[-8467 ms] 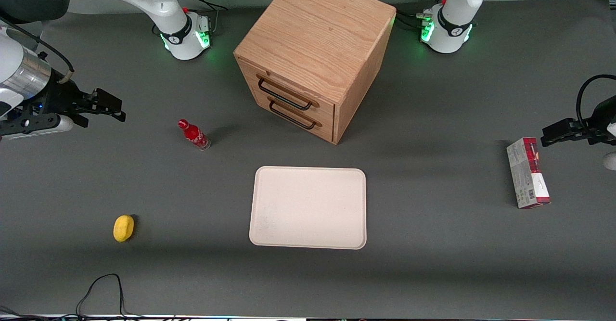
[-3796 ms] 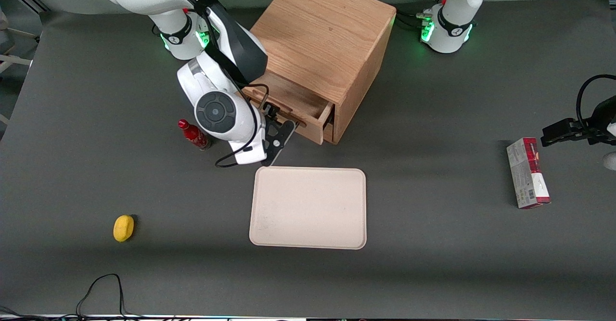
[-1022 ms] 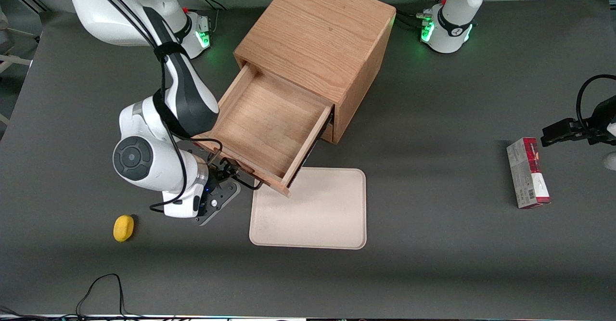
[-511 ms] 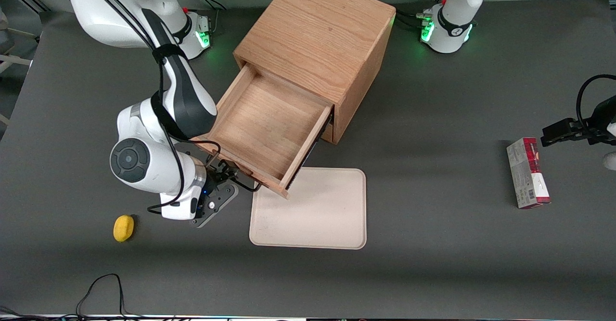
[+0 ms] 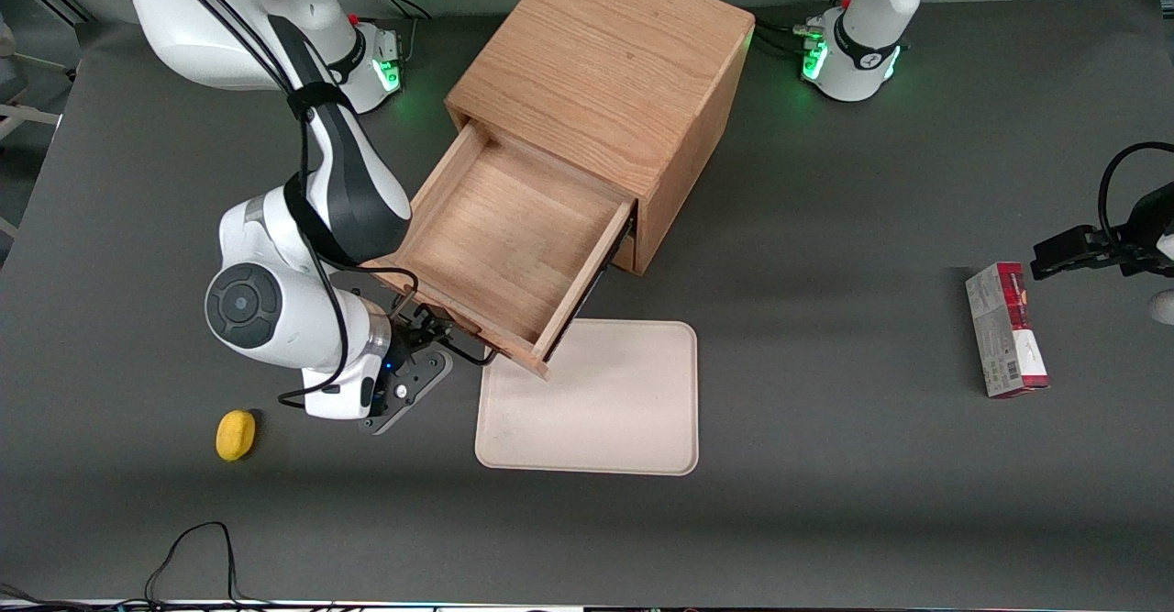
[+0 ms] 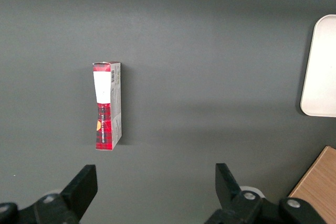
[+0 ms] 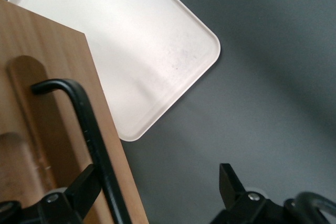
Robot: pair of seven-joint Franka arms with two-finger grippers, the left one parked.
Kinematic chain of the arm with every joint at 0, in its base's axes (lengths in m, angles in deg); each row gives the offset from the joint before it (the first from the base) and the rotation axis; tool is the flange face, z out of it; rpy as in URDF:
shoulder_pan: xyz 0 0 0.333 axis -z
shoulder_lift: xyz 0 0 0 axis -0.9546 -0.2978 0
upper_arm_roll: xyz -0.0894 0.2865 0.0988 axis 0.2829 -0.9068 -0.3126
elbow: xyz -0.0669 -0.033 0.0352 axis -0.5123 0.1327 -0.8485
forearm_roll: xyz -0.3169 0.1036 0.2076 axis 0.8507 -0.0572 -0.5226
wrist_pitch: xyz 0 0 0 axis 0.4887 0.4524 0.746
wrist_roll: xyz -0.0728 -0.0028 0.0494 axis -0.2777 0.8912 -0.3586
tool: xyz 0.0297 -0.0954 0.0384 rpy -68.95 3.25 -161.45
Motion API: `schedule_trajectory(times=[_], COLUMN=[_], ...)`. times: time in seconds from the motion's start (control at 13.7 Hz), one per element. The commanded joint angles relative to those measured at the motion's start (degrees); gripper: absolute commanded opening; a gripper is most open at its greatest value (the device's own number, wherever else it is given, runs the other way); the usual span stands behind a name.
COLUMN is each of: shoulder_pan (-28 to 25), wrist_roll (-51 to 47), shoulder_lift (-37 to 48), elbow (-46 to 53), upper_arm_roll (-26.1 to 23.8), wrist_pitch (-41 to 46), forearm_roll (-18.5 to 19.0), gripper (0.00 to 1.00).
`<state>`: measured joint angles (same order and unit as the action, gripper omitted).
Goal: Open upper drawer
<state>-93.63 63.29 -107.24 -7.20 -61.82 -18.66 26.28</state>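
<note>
Upper drawer (image 5: 504, 245) is pulled well out of the oak cabinet (image 5: 605, 80), wooden box open to view with nothing in it, front corner overhanging the cream tray (image 5: 592, 401). Claw (image 5: 431, 337) sits at the drawer front, by the black bar handle (image 7: 92, 129). Wrist view: fingers spread apart, one finger (image 7: 79, 192) right beside the bar, the other finger (image 7: 233, 187) well clear over the table (image 7: 273, 77); nothing clamped. Lower drawer mostly hidden under the open one. Yellow object (image 5: 236, 434) lies on the table nearer the front camera than the claw. Red-and-white carton (image 5: 1005, 329) lies toward the parked arm's end.
</note>
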Motion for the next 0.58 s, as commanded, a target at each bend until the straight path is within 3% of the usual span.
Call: schedule_trajectory(times=[0.0,0.36,0.51], shoulder_pan=[0.7,2.9,3.7], wrist_roll=[0.8,1.1,4.1], shoulder_lift=[0.1,3.1,8.8], elbow=[4.4,5.4,-0.1], upper_arm_roll=[-0.4,0.1,1.3], wrist_pitch=[6.5,14.8,16.4], forearm_roll=[0.0,0.8,3.6], gripper=[1.00,1.00,1.00])
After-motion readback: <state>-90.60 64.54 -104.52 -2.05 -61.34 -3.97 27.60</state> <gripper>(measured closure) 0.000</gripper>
